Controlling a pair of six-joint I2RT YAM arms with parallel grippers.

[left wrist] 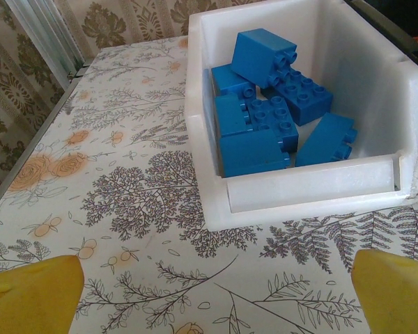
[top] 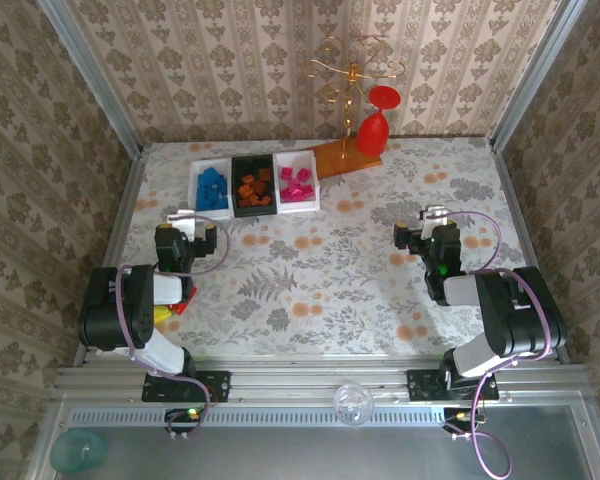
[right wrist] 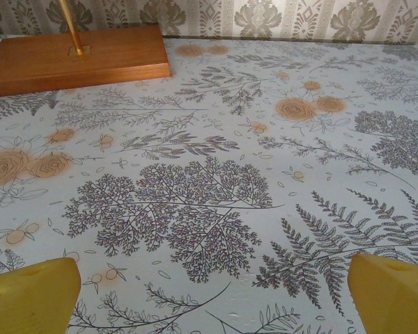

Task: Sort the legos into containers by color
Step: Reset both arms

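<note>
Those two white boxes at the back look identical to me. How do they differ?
The left white bin holds blue bricks; the right white bin holds magenta-pink bricks. The left white bin has open table on its outer side, while the right white bin has the wooden base beside it. Both are white, rectangular, open-topped, alike in size, and flank the black bin.

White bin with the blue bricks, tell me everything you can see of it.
The white bin is a small rectangular open-topped tray of matte white plastic with thick walls and a lower front lip that looks rough at one corner. It sits flat on the floral table, leftmost in a row of three, right beside the black bin and apparently touching it. Several blue bricks lie jumbled inside. Nothing grips it.
</note>
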